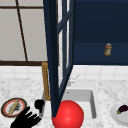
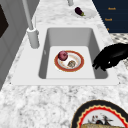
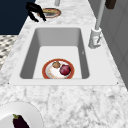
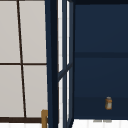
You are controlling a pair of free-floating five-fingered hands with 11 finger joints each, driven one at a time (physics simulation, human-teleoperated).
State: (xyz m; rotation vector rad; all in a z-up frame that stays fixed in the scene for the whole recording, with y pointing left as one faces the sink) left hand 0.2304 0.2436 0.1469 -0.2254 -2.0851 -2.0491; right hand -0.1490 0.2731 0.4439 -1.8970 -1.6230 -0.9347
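The left hand [image 1: 25,119] hovers with fingers spread and holding nothing, just right of the plate [image 1: 13,107] on the counter (nearest thing). Any reach should stay low, I judge. Rightward, the open cabinet door [image 1: 58,50] overhangs the sink [image 1: 93,105], leaving freer room over the right counter.
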